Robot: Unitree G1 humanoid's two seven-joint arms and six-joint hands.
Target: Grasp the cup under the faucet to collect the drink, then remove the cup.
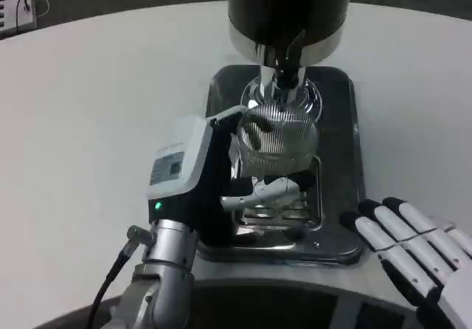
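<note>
Head view: the left hand [221,170] wraps its fingers around the upright cup [284,133] directly beneath the faucet [287,67], while the right hand [417,251] rests nearby, fingers apart

The single head camera looked steeply down from the robot's own side onto the white tabletop [96,108]. It stood close: the metal tray [339,159] sat in the middle, and the dispenser [287,8] was cut off by the top edge.
</note>
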